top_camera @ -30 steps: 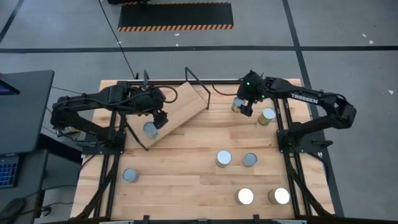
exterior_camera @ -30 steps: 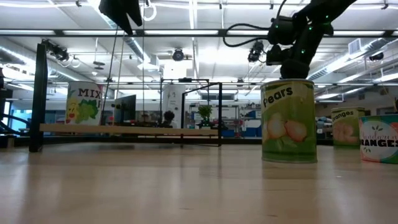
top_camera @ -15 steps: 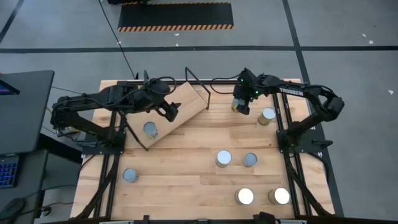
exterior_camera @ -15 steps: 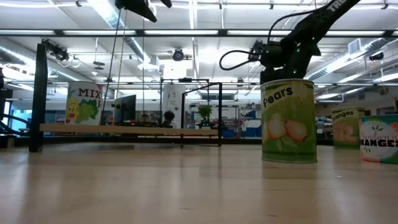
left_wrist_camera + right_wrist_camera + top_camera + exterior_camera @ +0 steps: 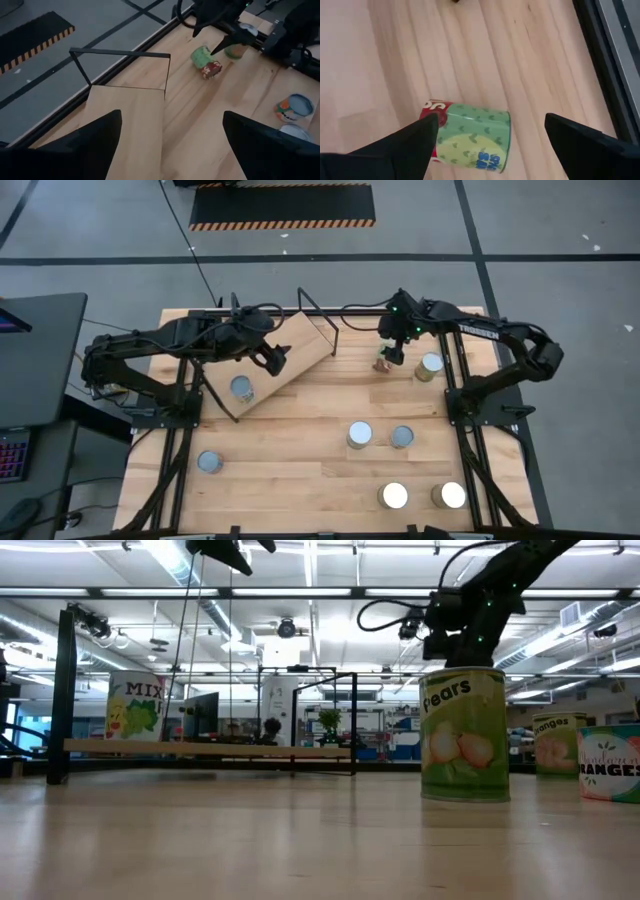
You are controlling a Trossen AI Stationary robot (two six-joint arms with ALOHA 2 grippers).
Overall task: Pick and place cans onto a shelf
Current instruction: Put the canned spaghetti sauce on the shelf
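My right fingers (image 5: 392,352) hang spread and released near the far edge of the surface (image 5: 300,460), over a green can (image 5: 470,137) that lies tipped on its side on the wood, apart from them. My left fingers (image 5: 276,358) are spread too, grasping nothing, above the shelf (image 5: 285,360), which sits angled at the far left of the surface. One can (image 5: 241,388) stands on the shelf's near end. The other cans (image 5: 360,434) stand upright spread about the surface.
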